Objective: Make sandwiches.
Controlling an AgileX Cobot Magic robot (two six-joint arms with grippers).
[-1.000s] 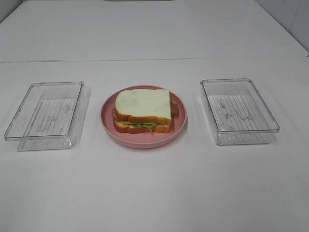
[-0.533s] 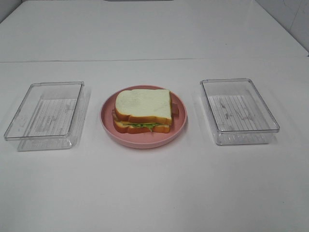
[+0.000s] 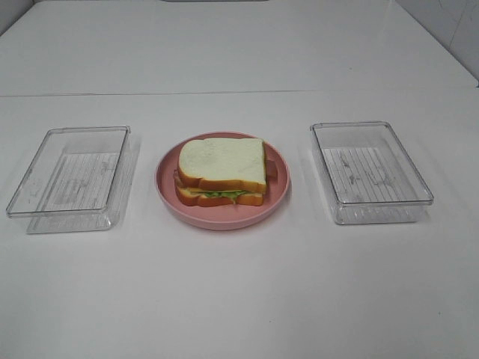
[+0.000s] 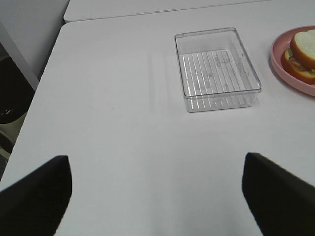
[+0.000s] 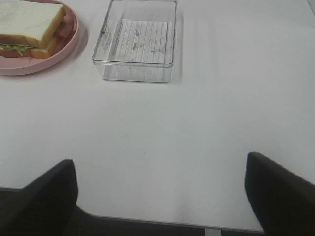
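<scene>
A: The sandwich (image 3: 221, 172) sits stacked on the pink plate (image 3: 166, 191), between the two clear trays (image 3: 69, 179) (image 3: 370, 172); assembly looks done, so little remains beyond keeping clear.

B: The overhead shows no arms. Each wrist view shows its gripper (image 4: 157, 196) (image 5: 160, 196) spread wide, holding nothing, over the table's near edge.

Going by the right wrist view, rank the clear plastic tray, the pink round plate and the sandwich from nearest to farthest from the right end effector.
1. Clear plastic tray: nearest, straight ahead of the open right end effector.
2. Pink round plate: off to the tray's left, toward the table's middle.
3. Sandwich of white, brown-crusted bread with green lettuce: sits on that plate, set back from its near rim.
</scene>
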